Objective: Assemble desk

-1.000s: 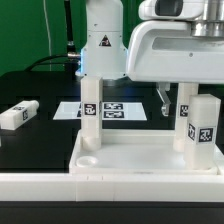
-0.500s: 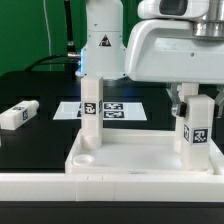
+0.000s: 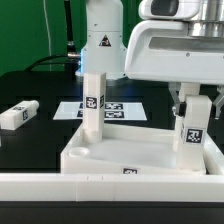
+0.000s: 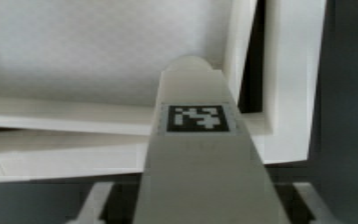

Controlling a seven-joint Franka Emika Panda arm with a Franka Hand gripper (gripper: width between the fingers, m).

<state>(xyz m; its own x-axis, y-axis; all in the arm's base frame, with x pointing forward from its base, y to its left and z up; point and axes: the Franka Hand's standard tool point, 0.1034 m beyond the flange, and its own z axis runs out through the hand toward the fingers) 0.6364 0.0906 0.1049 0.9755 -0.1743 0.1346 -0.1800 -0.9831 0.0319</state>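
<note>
- The desk top (image 3: pixel 130 158), a white rimmed tray, lies on the black counter (image 3: pixel 40 100) near the camera, behind the long white rail wall (image 3: pixel 60 190) that runs along the front.
- One white leg (image 3: pixel 94 105) stands upright in the far corner of the tray on the exterior view's left, with a black-and-white tag on its face.
- A second leg (image 3: pixel 194 135) stands upright at the corner on the exterior view's right, also with a tag.
- The gripper (image 3: pixel 194 103) is above this second leg, and its fingers (image 3: pixel 177 103) are closed in on the upper part of the leg from both sides, so it pinches the leg.
- In the wrist view the tagged leg (image 4: pixel 201 150) rises in the middle over the tray rim.
- A third leg (image 3: pixel 17 114) lies on its side on the counter, well apart, at the exterior view's left.
- The marker board (image 3: pixel 120 110) lies flat on the counter behind the tray.
</note>
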